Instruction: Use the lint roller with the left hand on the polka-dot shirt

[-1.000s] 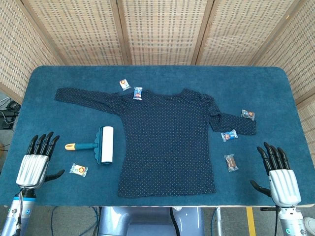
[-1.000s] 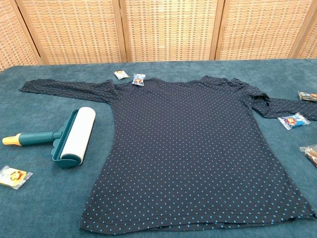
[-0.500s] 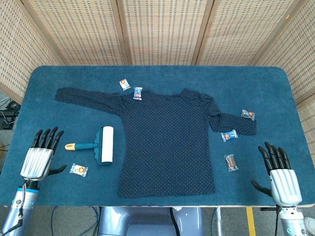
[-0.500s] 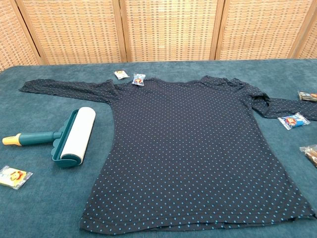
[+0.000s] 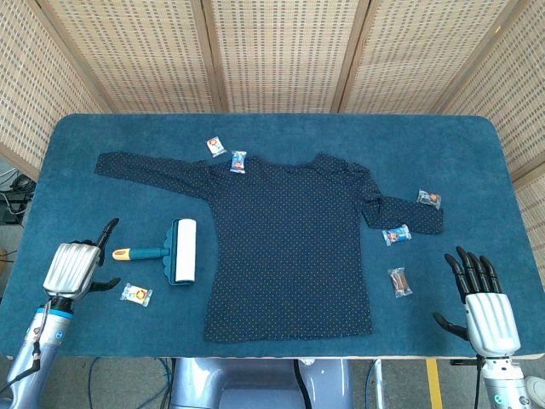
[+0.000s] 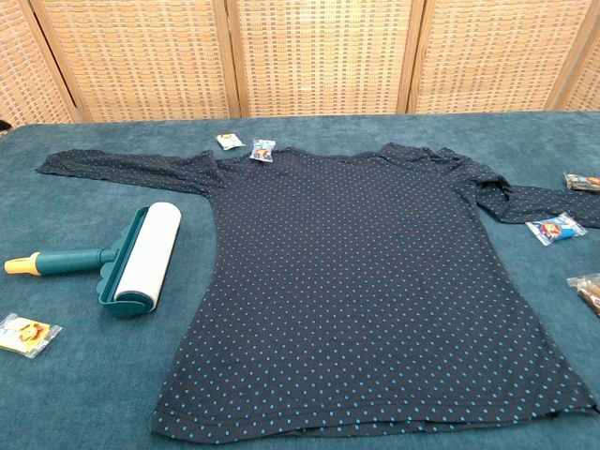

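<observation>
The dark polka-dot shirt (image 5: 289, 247) lies flat in the middle of the blue table, sleeves spread; the chest view shows the shirt (image 6: 366, 281) filling most of the frame. Left of it lies the lint roller (image 5: 180, 250) on the cloth, white roll toward the shirt and its yellow-tipped handle (image 5: 136, 253) pointing left; in the chest view the lint roller (image 6: 142, 251) lies untouched. My left hand (image 5: 75, 266) hovers just left of the handle tip, fingers partly curled, holding nothing. My right hand (image 5: 484, 296) hovers open at the front right. Only a dark tip of my left hand shows in the chest view.
Small candy packets lie scattered: one (image 5: 135, 294) in front of the roller near my left hand, two (image 5: 214, 146) (image 5: 238, 161) by the collar, several around the right sleeve (image 5: 396, 234). The table's front edge (image 5: 272, 351) runs just below the shirt hem.
My left hand has moved forward and to the right, closer to the roller handle, and curled its fingers partly shut. The right hand, roller and shirt have stayed put.
</observation>
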Robot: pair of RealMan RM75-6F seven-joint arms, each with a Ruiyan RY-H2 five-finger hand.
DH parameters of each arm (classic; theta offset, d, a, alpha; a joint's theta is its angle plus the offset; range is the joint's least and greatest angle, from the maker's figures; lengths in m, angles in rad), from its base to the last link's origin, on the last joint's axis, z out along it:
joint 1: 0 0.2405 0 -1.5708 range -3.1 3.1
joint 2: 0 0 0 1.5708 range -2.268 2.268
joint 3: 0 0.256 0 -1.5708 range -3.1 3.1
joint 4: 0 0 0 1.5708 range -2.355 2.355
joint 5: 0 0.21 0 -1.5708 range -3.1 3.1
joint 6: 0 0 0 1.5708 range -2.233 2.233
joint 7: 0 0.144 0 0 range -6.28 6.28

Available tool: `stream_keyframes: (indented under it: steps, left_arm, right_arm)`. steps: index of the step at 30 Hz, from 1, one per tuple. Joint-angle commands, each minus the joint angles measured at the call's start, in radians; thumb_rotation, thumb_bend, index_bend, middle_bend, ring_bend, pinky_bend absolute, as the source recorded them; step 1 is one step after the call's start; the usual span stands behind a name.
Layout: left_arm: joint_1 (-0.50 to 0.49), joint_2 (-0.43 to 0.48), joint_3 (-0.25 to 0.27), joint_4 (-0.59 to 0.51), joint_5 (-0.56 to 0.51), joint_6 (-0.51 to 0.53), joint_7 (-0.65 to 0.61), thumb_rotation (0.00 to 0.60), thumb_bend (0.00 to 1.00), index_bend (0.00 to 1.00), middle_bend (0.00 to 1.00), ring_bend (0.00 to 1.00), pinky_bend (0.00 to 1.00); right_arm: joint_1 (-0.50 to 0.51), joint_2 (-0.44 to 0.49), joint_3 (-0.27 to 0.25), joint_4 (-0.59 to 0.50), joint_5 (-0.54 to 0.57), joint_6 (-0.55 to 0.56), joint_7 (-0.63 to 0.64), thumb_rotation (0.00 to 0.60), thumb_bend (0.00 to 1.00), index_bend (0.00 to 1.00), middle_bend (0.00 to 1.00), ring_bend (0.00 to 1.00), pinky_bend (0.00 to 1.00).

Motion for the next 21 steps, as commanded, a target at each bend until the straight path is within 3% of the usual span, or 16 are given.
stream_keyframes:
  steps: [1, 4, 7, 14, 21]
  left_arm:
    - [-0.072, 0.054, -0.018, -0.009, -0.113, -0.156, -0.046, 0.6, 0.19, 0.0, 0.83, 0.72, 0.71]
    - [-0.094, 0.059, -0.023, -0.004, -0.149, -0.181, -0.036, 0.6, 0.21, 0.03, 0.87, 0.76, 0.72]
    - [-0.113, 0.059, -0.026, 0.004, -0.185, -0.199, -0.027, 0.6, 0.29, 0.15, 0.89, 0.78, 0.74]
    - [-0.162, 0.036, -0.029, 0.045, -0.261, -0.233, -0.01, 0.6, 0.38, 0.32, 0.91, 0.78, 0.74]
    - [-0.214, 0.0, -0.013, 0.102, -0.325, -0.273, 0.022, 0.6, 0.4, 0.41, 0.91, 0.78, 0.74]
  right_arm:
    - [0.001, 0.0, 0.001, 0.001, 0.001, -0.001, 0.001, 0.6, 0.04, 0.0, 0.0, 0.0, 0.0]
    - [0.001, -0.001, 0.001, 0.002, 0.002, -0.002, 0.002, 0.6, 0.04, 0.0, 0.0, 0.0, 0.0]
    - [0.002, -0.002, 0.002, 0.003, 0.003, -0.004, 0.002, 0.6, 0.04, 0.0, 0.0, 0.0, 0.0]
    - [0.002, -0.004, 0.003, 0.006, 0.005, -0.005, 0.0, 0.6, 0.04, 0.0, 0.0, 0.0, 0.0]
    - [0.003, -0.006, 0.007, 0.011, 0.012, -0.006, 0.001, 0.6, 0.04, 0.0, 0.0, 0.0, 0.0]
